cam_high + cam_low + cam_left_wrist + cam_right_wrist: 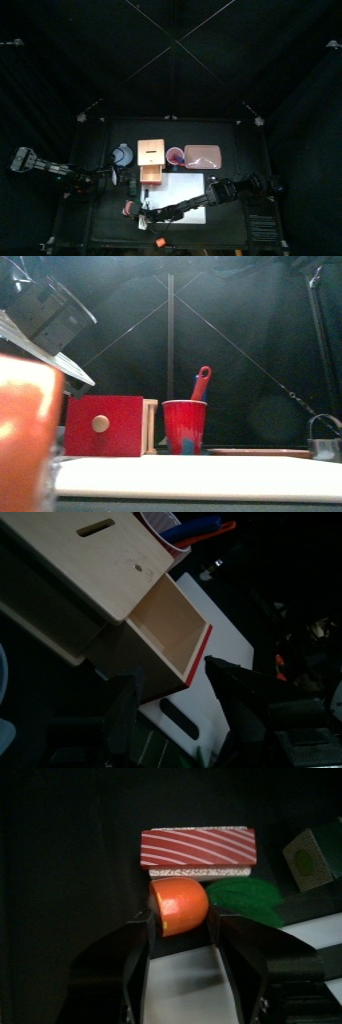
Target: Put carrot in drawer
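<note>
The carrot (178, 905), a small bright orange piece, lies between the jaws of my right gripper (179, 926), which press against both its sides. In the top view the right gripper (144, 216) reaches across to the table's front left. The drawer (158, 624) stands pulled out of its tan wooden box (74, 572), empty, with a red front (199, 664). From above, the drawer (151, 176) sits in front of its box (151, 152). My left gripper (187, 707) hovers open just left of the drawer in the top view.
Behind the carrot lie a salmon-striped block (199, 848) and a green leaf (249, 896). A white sheet (187, 190), a pink tray (202, 155) and a bluish plate (123, 154) share the table. A red cup (183, 428) holds a utensil. An orange-red blur (27, 426) fills the front view's left.
</note>
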`<action>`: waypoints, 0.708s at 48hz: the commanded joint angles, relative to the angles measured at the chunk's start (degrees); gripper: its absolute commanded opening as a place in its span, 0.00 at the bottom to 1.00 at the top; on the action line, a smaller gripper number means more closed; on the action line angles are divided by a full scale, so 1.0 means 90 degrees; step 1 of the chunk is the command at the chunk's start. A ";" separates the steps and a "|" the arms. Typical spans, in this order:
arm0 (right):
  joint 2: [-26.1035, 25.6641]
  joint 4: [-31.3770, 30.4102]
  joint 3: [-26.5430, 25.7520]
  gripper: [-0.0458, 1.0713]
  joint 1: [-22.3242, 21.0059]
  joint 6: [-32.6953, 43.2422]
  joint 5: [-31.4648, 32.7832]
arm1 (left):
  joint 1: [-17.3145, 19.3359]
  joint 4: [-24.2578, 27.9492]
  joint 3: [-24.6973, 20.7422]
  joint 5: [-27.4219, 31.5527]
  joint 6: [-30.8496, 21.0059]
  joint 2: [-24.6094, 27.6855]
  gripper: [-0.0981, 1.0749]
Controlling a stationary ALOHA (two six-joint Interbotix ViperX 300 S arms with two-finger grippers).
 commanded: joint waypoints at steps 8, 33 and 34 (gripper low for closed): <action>-0.0449 -0.0039 -0.0137 0.61 -0.0039 -0.0010 0.0000 | 0.0020 0.0029 -0.0068 -0.0010 0.0010 0.0010 0.83; -0.0674 0.0537 -0.0361 0.84 -0.0059 0.0010 0.0020 | 0.0020 0.0029 -0.0068 0.0078 0.0010 0.0010 0.83; -0.0674 0.0576 -0.0391 0.87 -0.0059 0.0010 0.0029 | 0.0020 0.0029 -0.0068 0.0068 0.0010 0.0010 0.83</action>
